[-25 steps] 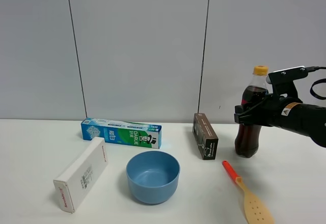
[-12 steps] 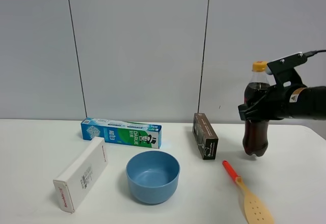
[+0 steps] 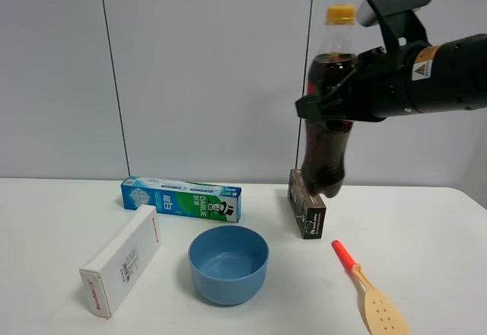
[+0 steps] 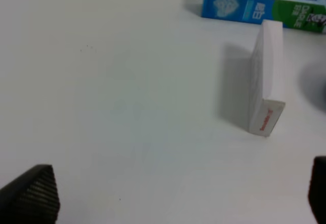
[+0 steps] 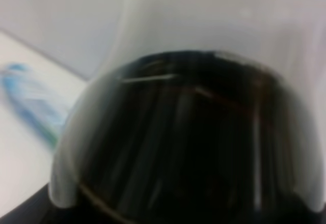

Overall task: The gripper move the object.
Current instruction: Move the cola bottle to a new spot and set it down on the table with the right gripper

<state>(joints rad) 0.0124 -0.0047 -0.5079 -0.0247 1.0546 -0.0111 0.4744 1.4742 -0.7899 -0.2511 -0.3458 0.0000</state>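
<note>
While cola bottle [image 3: 323,160] hangs aloft above brown box [image 3: 307,204], slightly tilted, right gripper [image 3: 329,110] clamped round its middle; advise level, slow carry, clearing box and blue bowl [image 3: 228,263]; left gripper [image 4: 173,193] fingers spread, idle

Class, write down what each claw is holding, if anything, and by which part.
Right claw: the cola bottle, gripped around its middle, below the neck. Left claw: nothing; it is open.
</note>
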